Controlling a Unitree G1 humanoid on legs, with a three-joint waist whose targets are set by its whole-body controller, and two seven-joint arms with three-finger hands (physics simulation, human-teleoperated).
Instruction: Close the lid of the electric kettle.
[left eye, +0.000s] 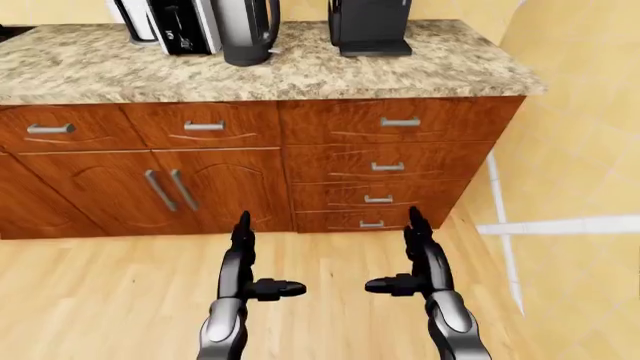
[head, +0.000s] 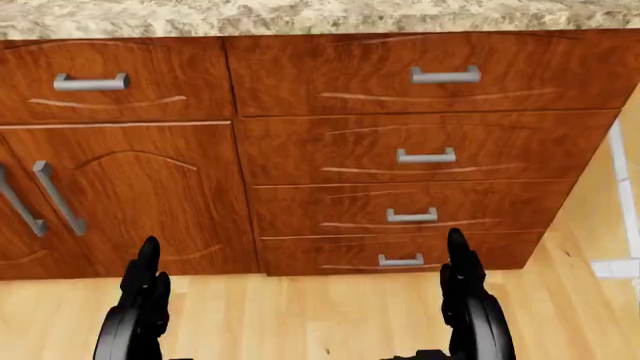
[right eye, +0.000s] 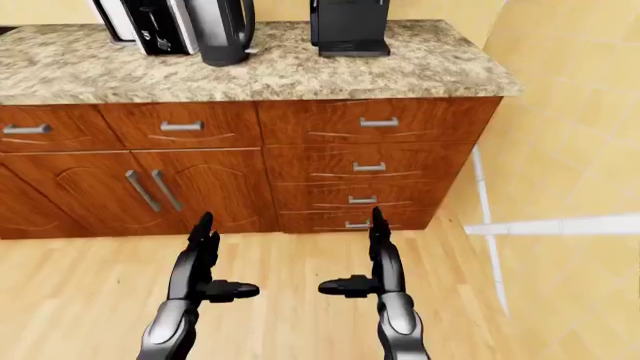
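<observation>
I stand on the pale wooden plank floor (left eye: 90, 300), well short of the speckled granite-topped table (left eye: 420, 64) with its reddish-brown wooden drawers (left eye: 400, 161). The dark grey metal electric kettle (left eye: 247, 30) sits near the top of the left-eye view, left of centre, between a white-and-black appliance (left eye: 170, 26) on its left and a black boxy coffee machine (left eye: 368, 26) on its right; its top runs out of the picture, so I cannot tell how the lid stands. My left hand (left eye: 243, 262) and my right hand (left eye: 418, 259) both hang low over the floor, fingers straight and thumbs pointing inward, holding nothing and far from the kettle. I judge the approach is not yet done. The risk from here is walking in too close and bumping the drawer handles, or reaching up blind and knocking the kettle into its close neighbours, since the lid is out of sight and the gap beside the white appliance looks tight.
</observation>
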